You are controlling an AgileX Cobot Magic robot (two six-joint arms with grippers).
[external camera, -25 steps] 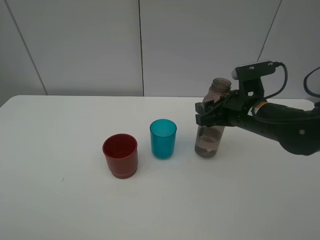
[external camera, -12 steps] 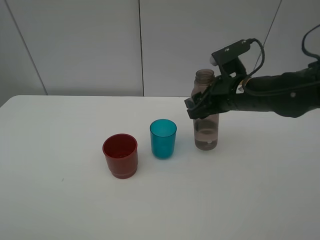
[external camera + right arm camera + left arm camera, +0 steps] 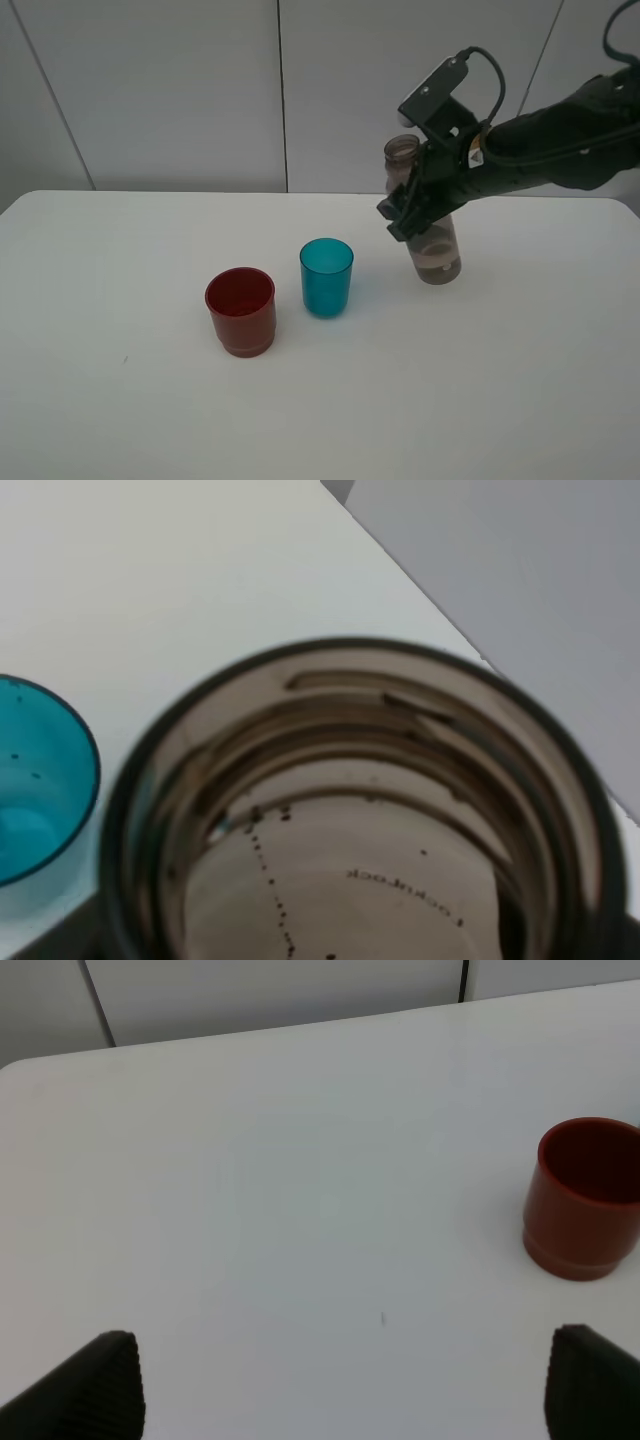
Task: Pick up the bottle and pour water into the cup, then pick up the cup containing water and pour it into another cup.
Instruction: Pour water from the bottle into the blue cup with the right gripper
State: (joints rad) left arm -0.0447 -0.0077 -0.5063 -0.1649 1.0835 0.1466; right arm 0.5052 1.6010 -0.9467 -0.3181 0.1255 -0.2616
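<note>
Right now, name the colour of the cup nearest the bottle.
Teal-blue cup; clearest in the exterior high view.

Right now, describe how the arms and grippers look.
The right arm is black with rounded segments, ending in a black right gripper. A black camera with a white end sits on a bracket over its wrist, trailing a looping black cable. Of the left gripper only two black ribbed fingers show.

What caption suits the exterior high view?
Right arm's fingers grip the tilted bottle, its neck leaning toward the teal cup, with the red cup further left.
</note>
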